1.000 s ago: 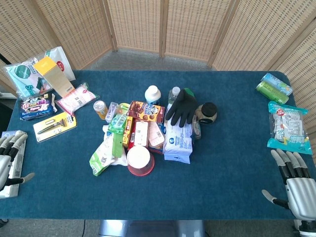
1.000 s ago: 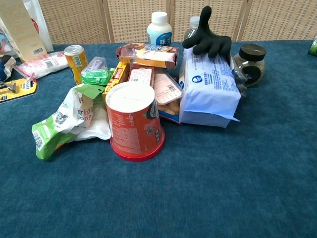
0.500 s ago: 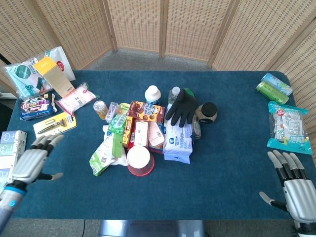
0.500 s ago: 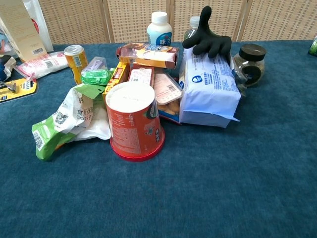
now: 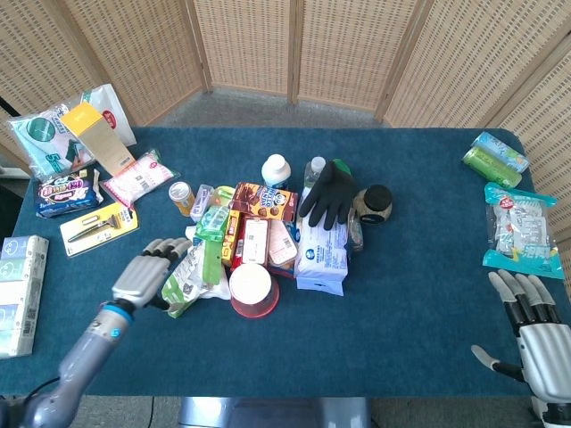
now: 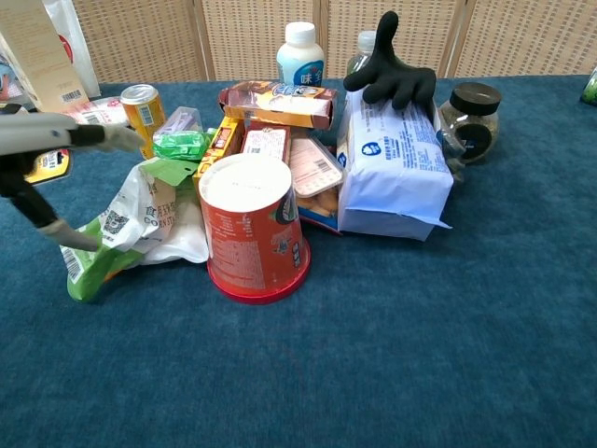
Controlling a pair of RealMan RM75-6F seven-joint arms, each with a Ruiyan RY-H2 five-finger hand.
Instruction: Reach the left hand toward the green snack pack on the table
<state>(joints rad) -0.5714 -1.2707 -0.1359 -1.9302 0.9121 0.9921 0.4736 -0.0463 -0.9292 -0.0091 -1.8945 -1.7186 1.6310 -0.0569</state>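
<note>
The green snack pack (image 5: 186,283) (image 6: 110,235) lies at the left of the central heap, a green and white crumpled bag. My left hand (image 5: 147,275) (image 6: 42,177) is right beside its left edge, fingers spread and empty, fingertips at the bag. Whether they touch it I cannot tell. My right hand (image 5: 533,332) hovers over the table's front right corner, fingers apart, holding nothing.
The heap holds a red cup (image 5: 252,291), a white-blue pack (image 5: 321,252), a black glove (image 5: 330,192), bottles, boxes and a yellow can (image 5: 182,198). A razor card (image 5: 98,224) and packets lie at the left, and more snack packs (image 5: 517,227) at the right edge.
My left hand has swept from the table's left edge rightward to the green snack pack and has come into the chest view. My right hand has barely shifted.
</note>
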